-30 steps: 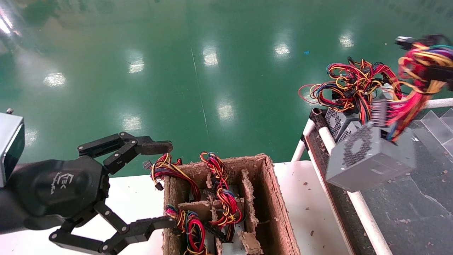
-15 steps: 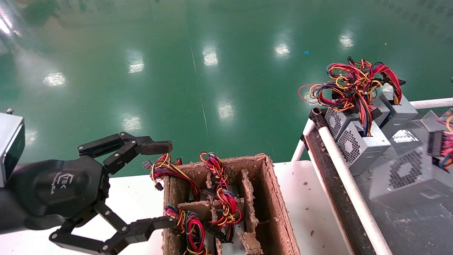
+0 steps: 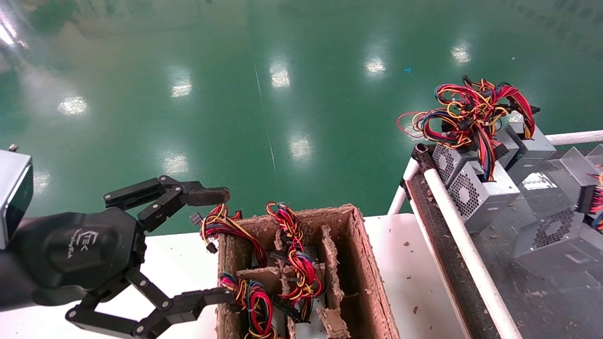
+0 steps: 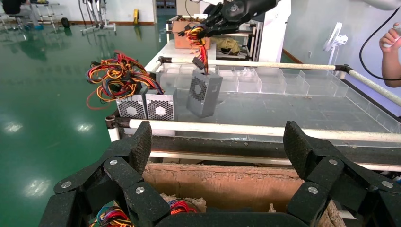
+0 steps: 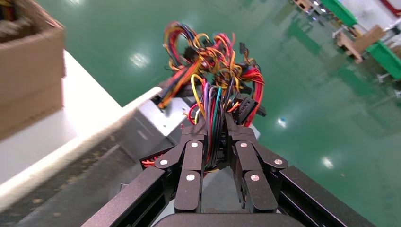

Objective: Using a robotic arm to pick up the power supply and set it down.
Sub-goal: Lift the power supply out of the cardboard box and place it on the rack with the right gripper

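My right gripper (image 5: 215, 126) is shut on the red, yellow, black and purple wire bundle of a grey power supply (image 5: 146, 125). The box hangs tilted from its wires over the dark railed bench (image 3: 560, 245). In the left wrist view it dangles (image 4: 204, 94) under the far right gripper (image 4: 201, 30). The right gripper itself is outside the head view. My left gripper (image 3: 219, 245) hangs open and empty beside the cardboard box, its black fingers (image 4: 142, 142) spread wide.
Three more power supplies (image 3: 476, 188) with tangled wires (image 3: 466, 113) stand at the bench's far left corner behind a white rail (image 3: 452, 207). The divided cardboard box (image 3: 367, 273) on the white table holds further units. Clear bins (image 4: 265, 80) line the bench's back. A person's hand (image 4: 390, 40) is nearby.
The hanging power supply has swung from the bench's rail to the right and lower over the bench. The left arm has not moved.
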Controlling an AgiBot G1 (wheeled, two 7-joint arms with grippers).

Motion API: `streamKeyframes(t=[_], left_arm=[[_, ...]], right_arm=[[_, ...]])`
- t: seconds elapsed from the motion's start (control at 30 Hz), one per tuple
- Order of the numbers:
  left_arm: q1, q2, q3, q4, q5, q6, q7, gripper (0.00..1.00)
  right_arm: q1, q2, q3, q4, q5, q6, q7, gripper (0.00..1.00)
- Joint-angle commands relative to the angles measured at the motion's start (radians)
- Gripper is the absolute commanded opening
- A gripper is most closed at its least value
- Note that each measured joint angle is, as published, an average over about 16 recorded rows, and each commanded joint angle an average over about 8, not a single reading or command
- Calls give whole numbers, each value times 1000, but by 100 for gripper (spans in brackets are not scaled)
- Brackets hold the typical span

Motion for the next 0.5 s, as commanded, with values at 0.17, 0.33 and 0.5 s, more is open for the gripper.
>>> streamKeyframes(t=[0.17, 0.33, 0.5], left_arm=[[0, 0, 0, 0, 0, 0, 0, 100], [0, 0, 0, 0, 0, 0, 0, 100], [0, 0, 0, 0, 0, 0, 0, 100]], right_arm=[[40, -33, -64, 73, -50, 102, 30, 0], [138, -58, -153, 104, -93, 148, 61, 0], [270, -98, -247, 100, -152, 165, 90, 0]])
